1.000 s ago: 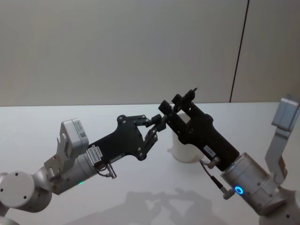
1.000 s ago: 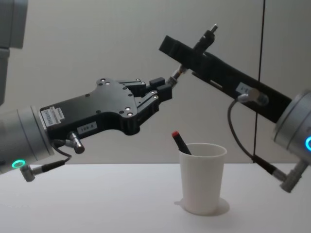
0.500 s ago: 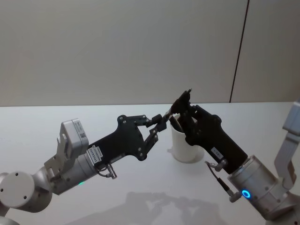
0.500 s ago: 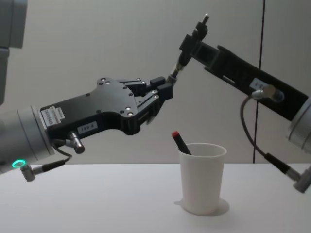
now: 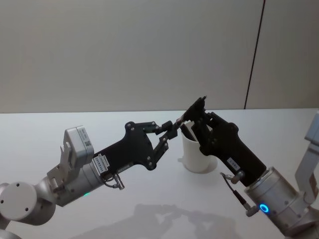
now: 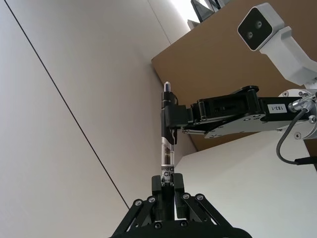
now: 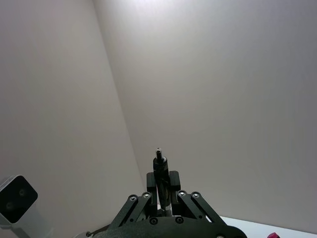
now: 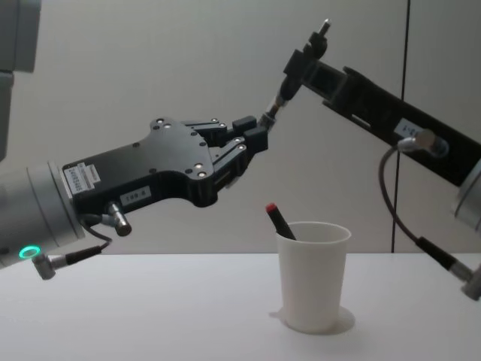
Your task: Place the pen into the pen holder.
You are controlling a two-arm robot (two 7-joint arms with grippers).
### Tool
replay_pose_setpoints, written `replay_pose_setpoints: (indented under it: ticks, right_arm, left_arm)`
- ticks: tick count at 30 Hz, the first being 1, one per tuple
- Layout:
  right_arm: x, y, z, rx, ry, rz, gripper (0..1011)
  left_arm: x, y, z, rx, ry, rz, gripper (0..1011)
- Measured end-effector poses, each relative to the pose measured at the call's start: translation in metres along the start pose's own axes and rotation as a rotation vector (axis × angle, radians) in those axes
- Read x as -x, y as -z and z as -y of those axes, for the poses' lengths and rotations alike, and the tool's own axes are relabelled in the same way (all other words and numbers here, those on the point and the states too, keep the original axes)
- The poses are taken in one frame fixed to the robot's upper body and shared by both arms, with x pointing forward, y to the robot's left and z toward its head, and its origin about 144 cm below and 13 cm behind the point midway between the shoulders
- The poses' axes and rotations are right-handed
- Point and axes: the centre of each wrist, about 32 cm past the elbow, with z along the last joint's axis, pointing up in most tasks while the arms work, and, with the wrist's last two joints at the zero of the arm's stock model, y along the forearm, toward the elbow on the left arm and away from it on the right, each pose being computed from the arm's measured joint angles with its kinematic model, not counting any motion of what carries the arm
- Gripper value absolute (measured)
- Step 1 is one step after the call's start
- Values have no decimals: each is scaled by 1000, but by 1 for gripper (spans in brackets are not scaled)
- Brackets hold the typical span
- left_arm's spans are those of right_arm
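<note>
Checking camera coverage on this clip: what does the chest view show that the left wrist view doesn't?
Only the chest view shows the white paper cup standing on the table, with a red-tipped marker leaning inside it.

Only the left wrist view shows the clear middle of the pen, printing near its lower end, and a brown board behind.

Both show the pen held at opposite ends by the left gripper and the right gripper, raised in the air.

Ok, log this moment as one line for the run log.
phase: handover above pen holder | pen: gripped by left gripper and right gripper | red-tipped marker: in cup
</note>
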Motion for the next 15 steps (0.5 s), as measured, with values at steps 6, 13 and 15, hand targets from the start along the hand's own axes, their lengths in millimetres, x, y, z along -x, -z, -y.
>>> replay_pose_setpoints:
  ticks: [6,13,15]
  right_arm:
    - [1,0,0,-6,3,2,134]
    - [1,0,0,-11,6,5,134]
    - [1,0,0,-14,7,6,134]
  left_arm:
    - [0,0,0,-2,0,-1,138]
    - [0,1,-1,-5,-1,-2,138]
    - [0,1,-1,-5,-2,-2,138]
